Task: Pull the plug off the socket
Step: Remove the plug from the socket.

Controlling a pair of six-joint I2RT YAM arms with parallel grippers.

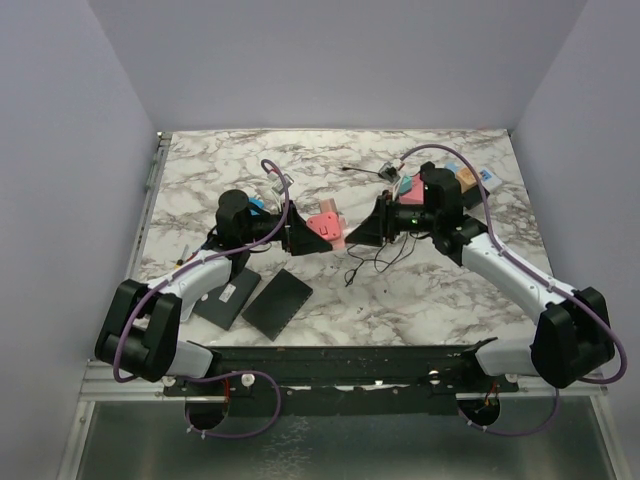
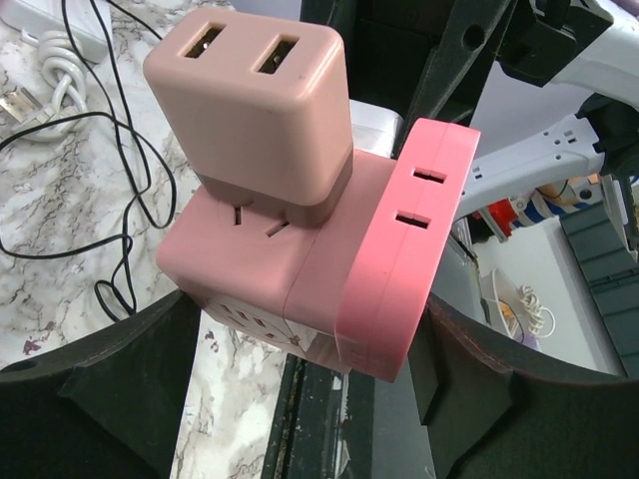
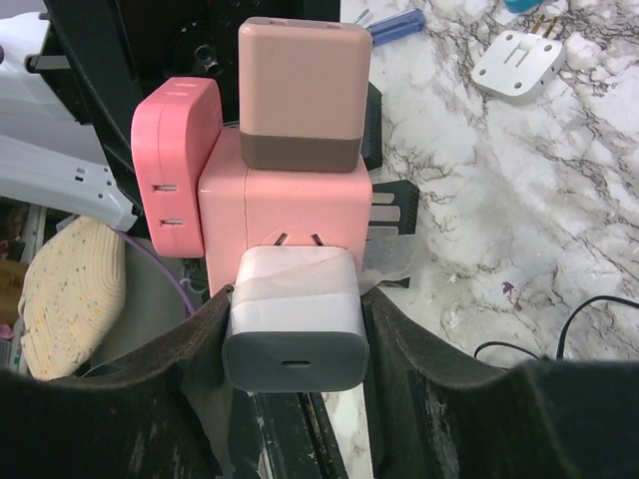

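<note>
Rigid pink socket cube [image 2: 250, 264] clamped in left claw [image 2: 300, 374]; right claw [image 3: 298, 344] pinches white plug [image 3: 295, 294] by flat sides, probably light, slick

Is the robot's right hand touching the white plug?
Touching. The right wrist view shows the white plug squeezed between the black fingers of the right gripper, no gap either side.

Surface [image 1: 430, 300]: white marble pattern with grey-brown veining, evenly lit. Plain pale lilac walls [image 1: 330, 60] enclose it at back, left and right. Grey metal sheet [image 1: 330, 450] lies below the near edge; metal rail [image 1: 152, 175] runs along the left edge.
</note>
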